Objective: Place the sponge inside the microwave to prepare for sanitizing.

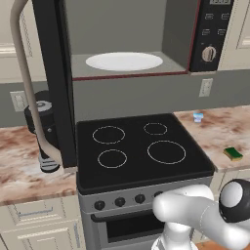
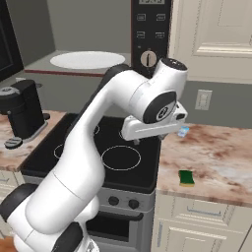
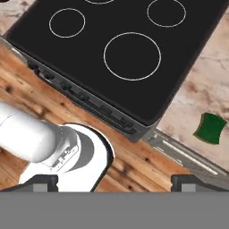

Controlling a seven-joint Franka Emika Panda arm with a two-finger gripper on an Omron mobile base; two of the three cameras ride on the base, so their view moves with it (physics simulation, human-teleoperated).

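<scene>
Sponge (image 1: 233,154) lies flat on the marbled surface (image 1: 222,132) right of the stove (image 1: 141,146), near the front edge, well apart from the pincer (image 3: 114,181), whose jaws stand fully apart and empty. Sponge judged light, soft, compressible, not fragile; best taken across the short sides from above. Microwave (image 1: 122,39) is open above the stove, white plate (image 1: 124,61) bare. Left base view gives door and cavity; hand view gives sponge's green top; right base view adds the coffee maker (image 2: 19,113) at far left
</scene>
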